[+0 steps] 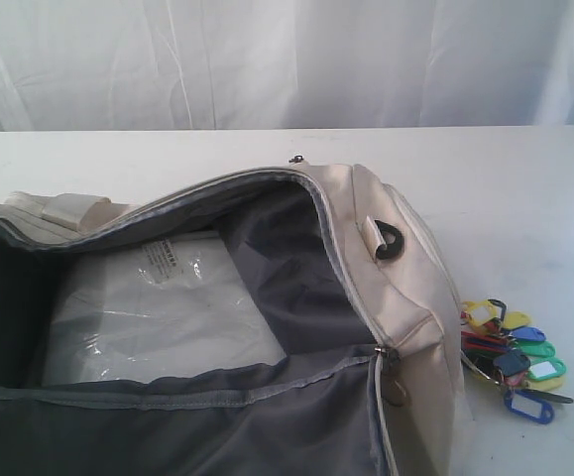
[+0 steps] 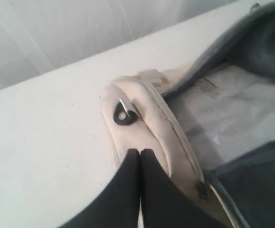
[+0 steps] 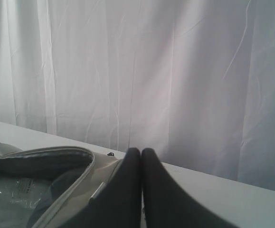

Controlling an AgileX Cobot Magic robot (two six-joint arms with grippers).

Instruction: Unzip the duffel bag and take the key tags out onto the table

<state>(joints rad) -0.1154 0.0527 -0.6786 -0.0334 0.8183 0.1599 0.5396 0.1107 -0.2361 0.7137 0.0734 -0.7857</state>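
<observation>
Two-handed, draw back with the left fingers (image 2: 128, 183) and right fingers (image 3: 128, 183) pinched shut on nothing, clear of the duffel bag (image 1: 405, 288) (already gaping open), leaving the key tags (image 1: 513, 362) undisturbed on the table (image 1: 524, 198) just beside its end.

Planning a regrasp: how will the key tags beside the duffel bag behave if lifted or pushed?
The key tags look like thin plastic, so probably light. They splay loosely in a bunch, so lifting one likely leaves the rest dangling. Lying flat on the table, a push should slide them, not roll.
</observation>
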